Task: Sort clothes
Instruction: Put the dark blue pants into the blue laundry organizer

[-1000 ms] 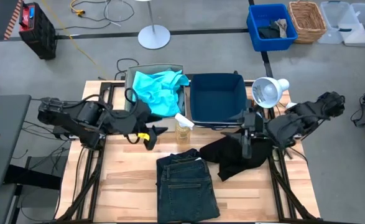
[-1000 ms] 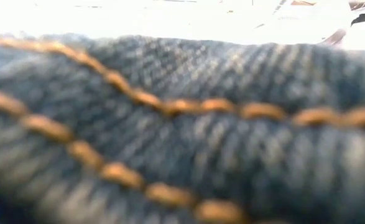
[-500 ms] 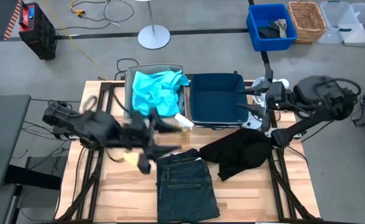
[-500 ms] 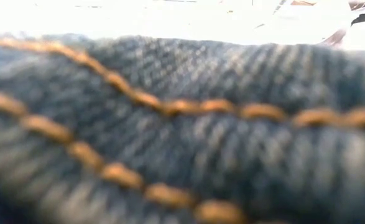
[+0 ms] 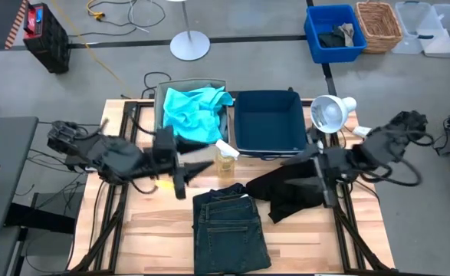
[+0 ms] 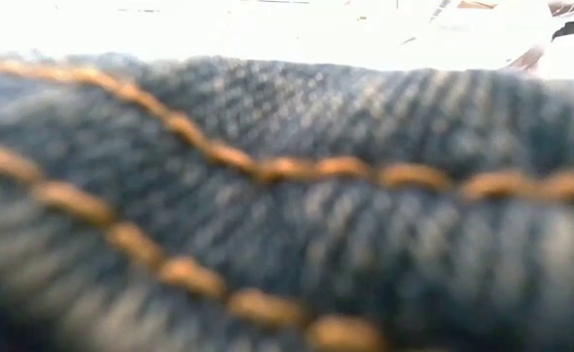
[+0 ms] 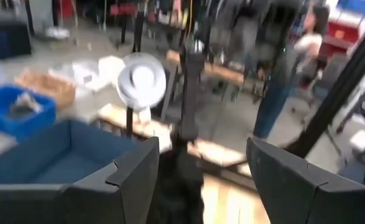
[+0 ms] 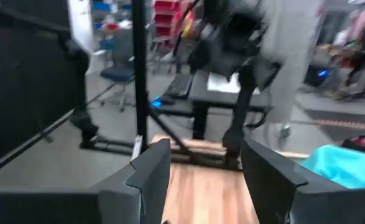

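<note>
Both arms hover empty, left end effector (image 7: 201, 180) and right end effector (image 8: 201, 180) partly open. Jeans (image 5: 228, 228) and black garment (image 5: 290, 192) lie on the surface (image 5: 156, 222); the turquoise top (image 5: 194, 111) is already boxed. Next, probably a descent onto one garment.

A navy fabric box (image 5: 267, 123) sits beside a beige box (image 5: 160, 115).

2 black jointed arms; left pincer (image 5: 183, 175) yellow-marked, right pincer (image 5: 322, 178) dark, angular fingers (image 7: 132, 180).

garments (image 5: 231, 230): 3 | fabric boxes (image 5: 267, 121): 2 | grippers (image 5: 185, 175): 2
</note>
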`<control>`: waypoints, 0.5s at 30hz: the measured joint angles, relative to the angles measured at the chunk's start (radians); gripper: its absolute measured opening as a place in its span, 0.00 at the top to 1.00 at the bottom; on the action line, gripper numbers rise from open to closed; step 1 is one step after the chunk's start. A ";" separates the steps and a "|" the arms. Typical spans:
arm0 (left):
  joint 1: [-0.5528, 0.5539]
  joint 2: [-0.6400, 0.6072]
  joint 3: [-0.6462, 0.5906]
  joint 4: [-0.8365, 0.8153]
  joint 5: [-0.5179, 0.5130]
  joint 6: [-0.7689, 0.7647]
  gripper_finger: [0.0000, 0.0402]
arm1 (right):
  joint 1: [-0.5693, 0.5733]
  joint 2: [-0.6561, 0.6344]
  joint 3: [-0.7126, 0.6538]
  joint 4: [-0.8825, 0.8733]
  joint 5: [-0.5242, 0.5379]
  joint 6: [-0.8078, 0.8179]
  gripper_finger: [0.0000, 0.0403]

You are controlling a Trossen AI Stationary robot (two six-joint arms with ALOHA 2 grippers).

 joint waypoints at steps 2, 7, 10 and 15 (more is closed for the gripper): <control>-0.010 0.009 -0.031 -0.019 0.004 -0.057 0.41 | 0.035 -0.007 0.001 0.000 0.083 -0.004 0.49; -0.048 0.007 -0.126 -0.032 0.027 -0.180 0.41 | 0.097 -0.001 0.001 -0.013 0.198 0.019 0.49; -0.074 0.008 -0.161 -0.076 0.063 -0.255 0.41 | 0.114 0.025 0.001 -0.047 0.204 0.045 0.49; -0.132 0.007 -0.216 -0.129 0.141 -0.394 0.41 | 0.120 0.125 0.001 -0.119 0.204 0.061 0.49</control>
